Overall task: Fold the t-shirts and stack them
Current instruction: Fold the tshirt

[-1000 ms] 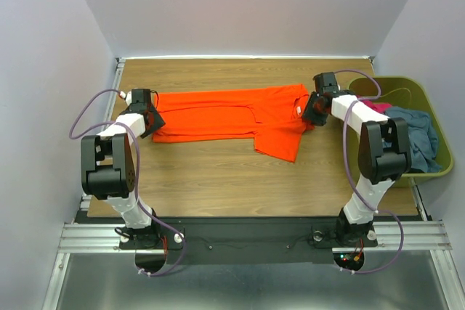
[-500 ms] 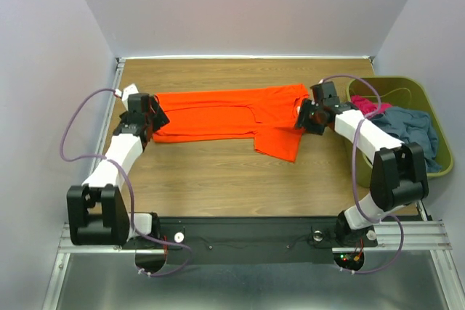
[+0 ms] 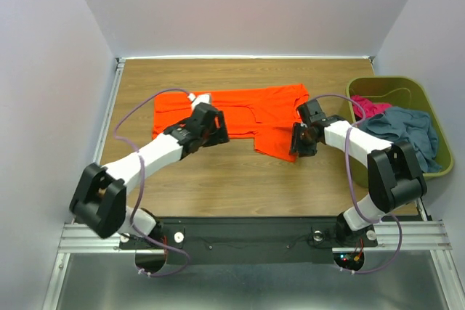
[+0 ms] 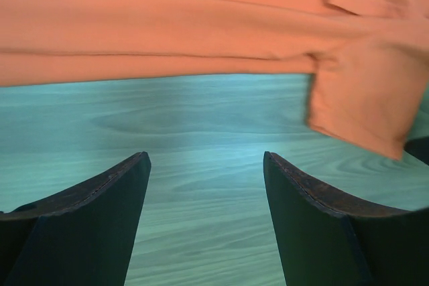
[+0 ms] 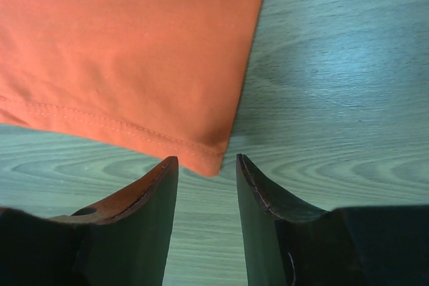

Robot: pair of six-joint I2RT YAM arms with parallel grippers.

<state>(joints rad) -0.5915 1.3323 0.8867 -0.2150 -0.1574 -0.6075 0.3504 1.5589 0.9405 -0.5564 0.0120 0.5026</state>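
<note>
**A:** Where do the arms sit?

**B:** The left arm reaches diagonally from its base toward the middle of the table (image 3: 218,186), and the left gripper (image 3: 211,124) is at the near edge of the orange t-shirt (image 3: 240,114), about halfway along it. The right arm bends back over from its base, with the right gripper (image 3: 302,138) at the shirt's lower right corner, the sleeve flap nearest the arms.

**A:** Jaws?

**B:** In the left wrist view the left gripper (image 4: 204,185) stands wide open over bare wood, and the shirt's folded edge (image 4: 161,38) lies ahead of the tips, not touching. In the right wrist view the right gripper (image 5: 206,172) is partly open with a narrow gap, and the hemmed corner of the sleeve (image 5: 201,152) sits just at the mouth of the fingers. I cannot tell whether the cloth is touched; nothing is clamped.

**A:** Open room?

**B:** Bare wood runs along the whole near side of the shirt and behind it to the back wall. On the right, the olive-green tub (image 3: 429,172) sits at the table edge holding the blue-grey t-shirt (image 3: 407,128) and the magenta-pink t-shirt (image 3: 372,107), well apart from the right gripper.
</note>
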